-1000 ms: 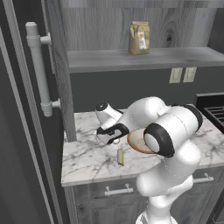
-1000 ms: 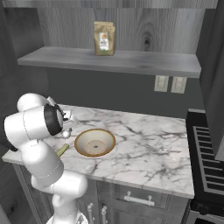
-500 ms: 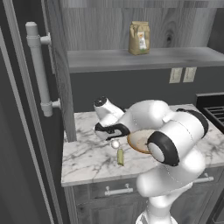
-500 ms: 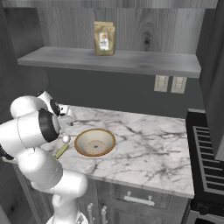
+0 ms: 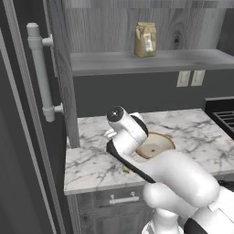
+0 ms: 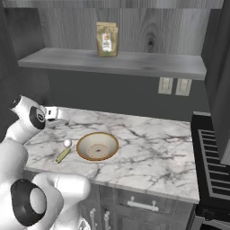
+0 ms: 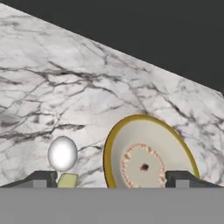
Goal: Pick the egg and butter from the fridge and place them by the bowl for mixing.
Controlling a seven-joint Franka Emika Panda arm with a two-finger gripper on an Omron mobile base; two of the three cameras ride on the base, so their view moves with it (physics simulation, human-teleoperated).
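Note:
The white egg (image 6: 67,143) rests on the marble counter just left of the tan-rimmed bowl (image 6: 97,146). The olive butter (image 6: 63,155) stick lies beside the egg, nearer the counter's front edge. My gripper (image 6: 57,120) hovers above and behind them, open, with nothing between its fingers. In the hand view the egg (image 7: 62,153), an end of the butter (image 7: 68,180) and the bowl (image 7: 146,158) lie below the wide-spread gripper (image 7: 111,179). The arm hides part of the bowl (image 5: 160,142) in the left base view. The fridge (image 5: 20,137) stands at far left.
A brown paper bag (image 6: 107,39) stands on the wall shelf (image 6: 134,63) above the counter. The stove (image 6: 213,157) borders the counter on the right. A wood cabinet side (image 5: 61,82) rises between fridge and counter. Bare marble (image 6: 152,139) stretches right of the bowl.
The butter still lies on the counter by the egg. The hand has lifted up and back from it.

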